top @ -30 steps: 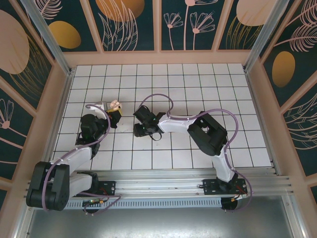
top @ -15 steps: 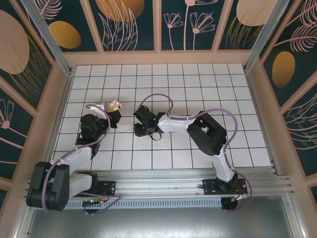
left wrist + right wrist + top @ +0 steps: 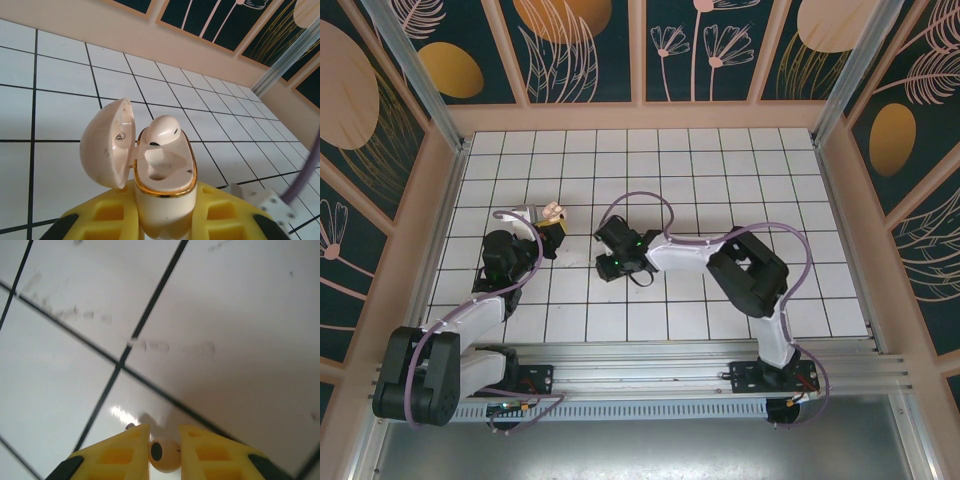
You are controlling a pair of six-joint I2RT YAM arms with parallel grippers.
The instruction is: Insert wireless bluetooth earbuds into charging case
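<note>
Room: a walled booth with dark botanical panels [image 3: 580,50] around a white grid-tiled table [image 3: 720,170].
Arms: 2, bolted at the near edge. My left arm [image 3: 470,320] reaches up the left side of the table, and my right arm [image 3: 750,275] bends in toward the middle.
Charging case [image 3: 165,195]: 1, pale with a gold rim, held upright above the table with its mouth up.
Case lid [image 3: 107,145]: swung open to the left, so both sockets are exposed.
Left gripper [image 3: 162,220]: clamped on the base of the charging case, with a yellow finger on either side.
Right gripper [image 3: 164,440]: pinched on the cream earbud [image 3: 163,456], low over the table beside a grid line. I can't tell whether the bud touches the tile. From above, this gripper sits near the case, to its right, and apart from it.
Seated earbud [image 3: 161,131]: 1 pale bud resting in the far socket. The near socket looks vacant, though I can't be sure.
Step in hand: I judge the pick of the 2nd bud is made and the carry to the case has not begun.
Next move: lift the bud clear, bring it left over the open mouth, turn the stem down over the near socket, lower it and let go. The bud is tiny and the pinch is shallow, so it could twist or slip.
Count: 1 charging case, 2 earbuds (1 seated, 1 pinched), 2 grippers, each gripping something.
</note>
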